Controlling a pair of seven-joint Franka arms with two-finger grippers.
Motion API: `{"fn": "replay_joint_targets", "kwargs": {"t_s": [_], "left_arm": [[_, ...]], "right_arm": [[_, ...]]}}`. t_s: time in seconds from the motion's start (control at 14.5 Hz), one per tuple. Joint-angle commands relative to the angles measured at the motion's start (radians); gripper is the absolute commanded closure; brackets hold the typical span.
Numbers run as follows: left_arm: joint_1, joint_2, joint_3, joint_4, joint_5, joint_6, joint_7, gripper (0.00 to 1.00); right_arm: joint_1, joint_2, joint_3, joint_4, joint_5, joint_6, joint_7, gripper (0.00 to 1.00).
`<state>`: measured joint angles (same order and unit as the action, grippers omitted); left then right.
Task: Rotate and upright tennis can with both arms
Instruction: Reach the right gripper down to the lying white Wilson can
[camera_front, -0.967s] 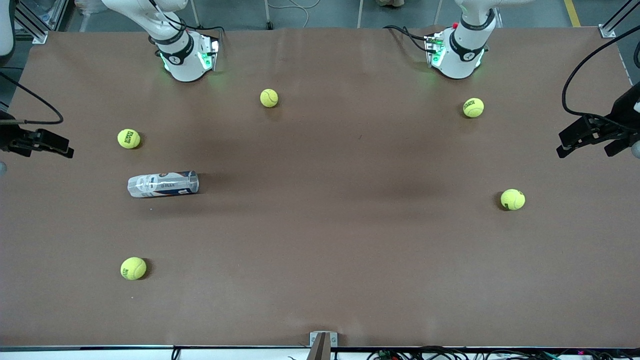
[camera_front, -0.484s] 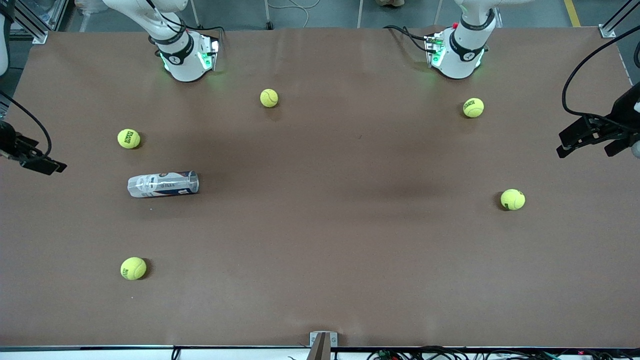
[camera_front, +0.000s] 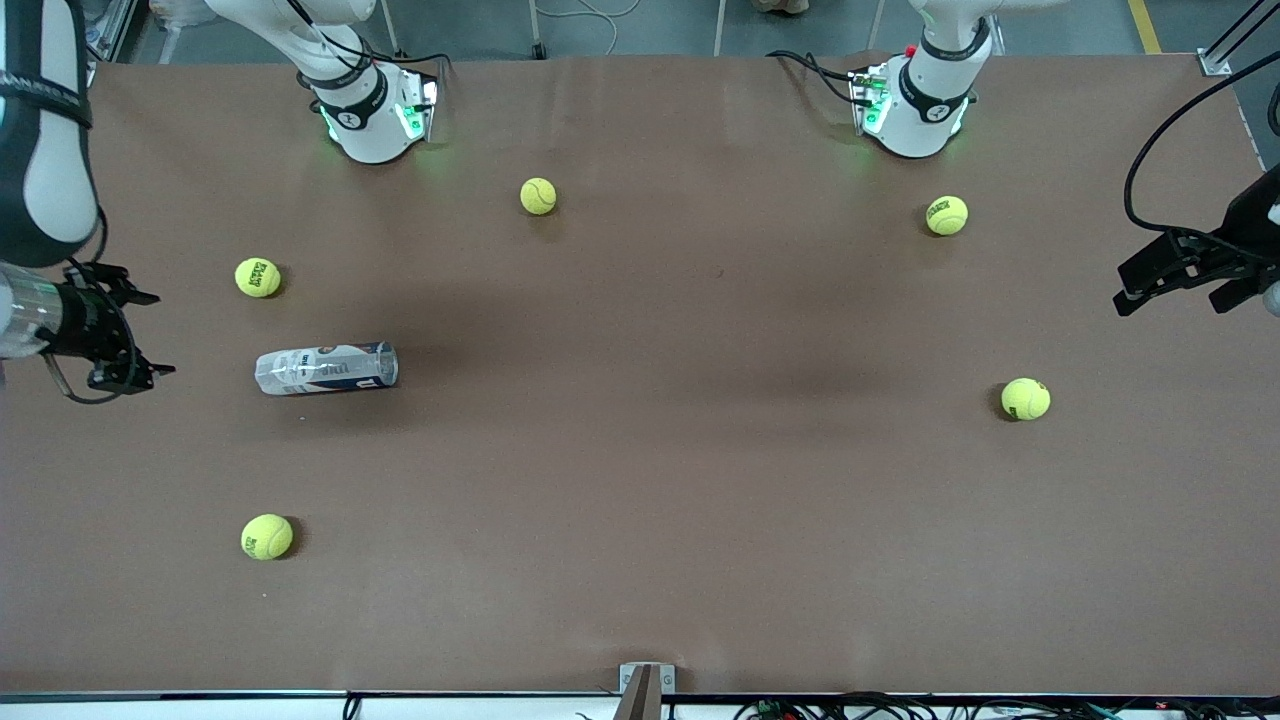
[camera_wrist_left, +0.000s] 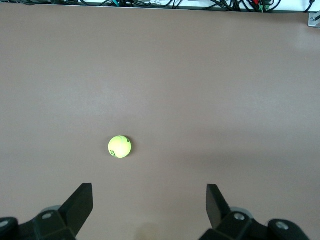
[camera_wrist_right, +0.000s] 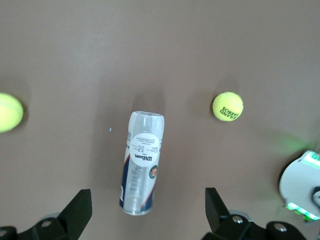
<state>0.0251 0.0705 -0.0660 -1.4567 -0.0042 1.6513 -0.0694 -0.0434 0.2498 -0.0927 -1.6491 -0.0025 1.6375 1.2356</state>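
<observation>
The tennis can (camera_front: 326, 369) lies on its side toward the right arm's end of the table, a clear tube with a white and navy label. The right wrist view shows the can (camera_wrist_right: 142, 162) lengthwise below the camera. My right gripper (camera_front: 150, 333) hangs open over the table's end beside the can, apart from it, with nothing between its fingers (camera_wrist_right: 80, 205). My left gripper (camera_front: 1165, 285) waits open and empty over the left arm's end of the table. In the left wrist view the left gripper (camera_wrist_left: 149, 187) has only bare table between its fingers (camera_wrist_left: 82, 200).
Several yellow-green tennis balls lie scattered: one (camera_front: 258, 277) farther from the front camera than the can, one (camera_front: 267, 536) nearer, one (camera_front: 538, 196) between the arm bases, two (camera_front: 946, 215) (camera_front: 1025, 398) toward the left arm's end. The arm bases (camera_front: 370, 110) (camera_front: 915, 100) stand along the table's edge.
The right arm has swung in over the table's end toward the can and its gripper has turned. The can, the balls and the left arm have not moved.
</observation>
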Motion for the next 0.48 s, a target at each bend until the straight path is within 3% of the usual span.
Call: {"fn": "replay_joint_targets", "kwargs": {"t_s": [0.0, 0.28, 0.41], "left_arm": [[0.001, -0.008, -0.003, 0.004, 0.010, -0.011, -0.003, 0.00], [0.001, -0.008, -0.003, 0.004, 0.010, -0.013, -0.003, 0.00], [0.001, -0.008, -0.003, 0.004, 0.010, -0.013, -0.003, 0.00]], "right_arm": [[0.000, -0.021, 0.002, -0.130, 0.004, 0.105, 0.109, 0.00], [0.020, -0.052, 0.008, -0.360, 0.007, 0.332, 0.226, 0.00], [0.054, -0.050, 0.008, -0.411, 0.007, 0.410, 0.278, 0.00]]}}
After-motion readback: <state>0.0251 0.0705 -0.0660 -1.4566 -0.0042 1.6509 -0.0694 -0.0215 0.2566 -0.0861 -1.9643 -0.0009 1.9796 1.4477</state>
